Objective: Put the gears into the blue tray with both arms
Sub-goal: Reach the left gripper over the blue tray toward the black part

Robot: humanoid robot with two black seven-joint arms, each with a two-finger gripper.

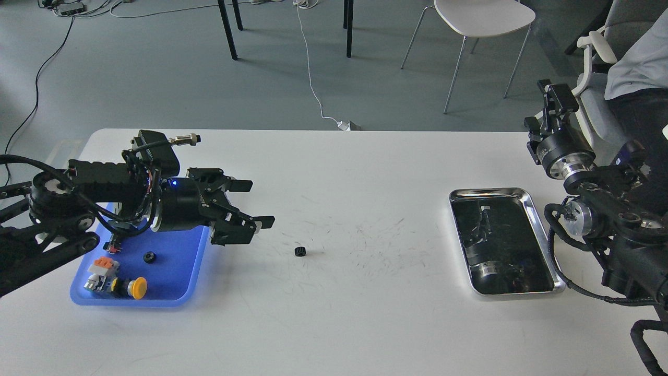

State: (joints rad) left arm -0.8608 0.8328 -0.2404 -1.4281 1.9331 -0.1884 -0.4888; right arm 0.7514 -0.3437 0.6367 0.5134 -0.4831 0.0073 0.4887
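Observation:
A tiny black gear (pixel 300 251) lies on the white table near its middle. A second small black ring gear (pixel 150 256) rests inside the blue tray (pixel 177 282) at the left. My left gripper (pixel 255 203) hovers open just right of the tray, its fingers spread and empty, a short way left of the loose gear. My right gripper (pixel 556 102) is raised at the far right beyond the table edge, pointing level; its two fingers cannot be told apart.
The blue tray also holds several push-button switches, one with a yellow cap (pixel 138 287). A shiny steel tray (pixel 535 209) sits at the right. A white chair (pixel 482 21) and a seated person (pixel 639 68) are behind the table.

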